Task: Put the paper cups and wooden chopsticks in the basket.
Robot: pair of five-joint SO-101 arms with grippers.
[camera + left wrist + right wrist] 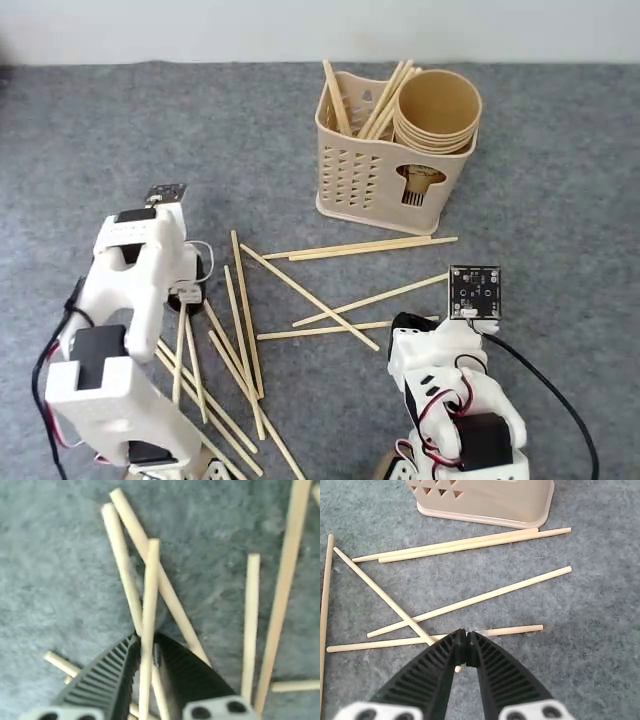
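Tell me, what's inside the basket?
A stack of paper cups sits in the basket, with several wooden chopsticks standing beside it. Their lower ends are hidden behind the basket's wall.

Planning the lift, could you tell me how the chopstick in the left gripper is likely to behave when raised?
Likely stiff and light: the chopstick is a thin, straight wooden rod. Pinched at one narrow spot by the left gripper, it may pivot or slip. It overlaps other chopsticks, which might shift as it rises.
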